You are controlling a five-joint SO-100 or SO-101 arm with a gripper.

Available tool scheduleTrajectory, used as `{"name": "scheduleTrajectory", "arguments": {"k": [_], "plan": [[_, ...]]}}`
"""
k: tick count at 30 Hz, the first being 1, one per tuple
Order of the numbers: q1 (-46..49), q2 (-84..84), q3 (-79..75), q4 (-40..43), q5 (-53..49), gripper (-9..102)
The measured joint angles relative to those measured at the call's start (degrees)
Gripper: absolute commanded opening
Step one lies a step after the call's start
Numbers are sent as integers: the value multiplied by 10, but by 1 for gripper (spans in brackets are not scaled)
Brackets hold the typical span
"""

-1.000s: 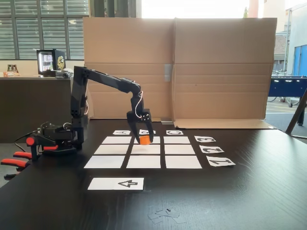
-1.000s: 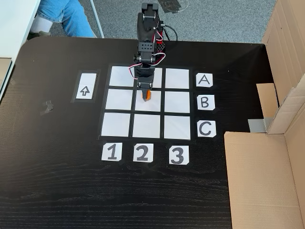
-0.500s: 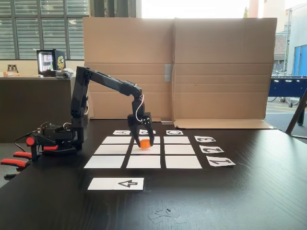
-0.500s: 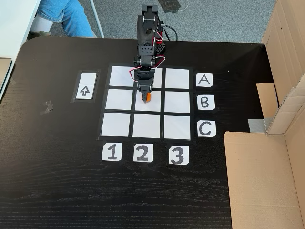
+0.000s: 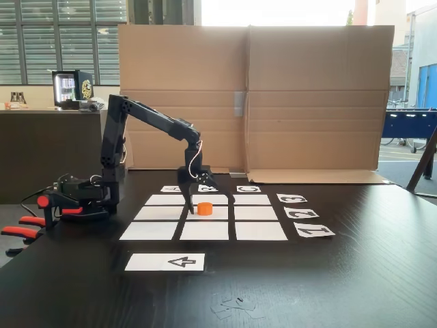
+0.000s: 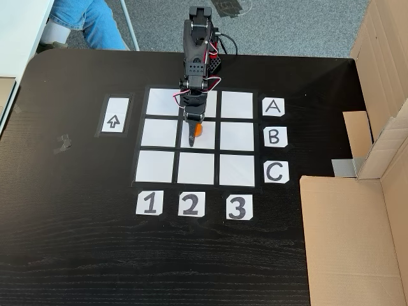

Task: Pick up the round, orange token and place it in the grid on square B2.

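While the arm [image 5: 147,116] reaches out from its base over the dark counter [image 5: 355,273], I see the pincer [image 5: 208,206] low over the middle of the grid [image 6: 196,136], its jaws spread apart with one black finger [image 5: 189,201] planted left of the token [image 5: 204,208] in a fixed view from the side and the other raised off to its right. The orange token sits flat on square B2 [image 6: 205,141], the centre white rectangle, and nothing is clamped on it; whether the left finger touches its side I cannot tell. In a fixed view from above, the token [image 6: 198,129] peeks out just right of the visible finger, in the upper part of the centre rectangle, partly covered by the pincer [image 6: 193,135]. Paper labels A, B and C [image 6: 273,136] stand in a column right of the grid in that view, and 1, 2 and 3 [image 6: 190,204] in a row below it. A white strip with a black arrow [image 6: 113,121] lies left of the grid, apart from it. A tall cardboard screen [image 5: 273,96] stands folded along the far counter edge in the side view, and in the view from above a person's leg in jeans [image 6: 89,22] shows beyond the counter's top left corner.
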Motion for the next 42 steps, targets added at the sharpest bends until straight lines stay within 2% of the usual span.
{"name": "scheduleTrajectory", "arguments": {"k": [6, 12, 16, 20, 26, 29, 36, 42], "plan": [[12, 86, 90, -62, 15, 95], [67, 222, 193, -152, 18, 97], [142, 375, 305, -222, 25, 92], [211, 528, 405, -261, 25, 81], [323, 716, 506, -283, 30, 59], [444, 814, 562, -276, 33, 49], [669, 997, 622, -272, 7, 2], [837, 1105, 674, -225, -16, -1]]}}
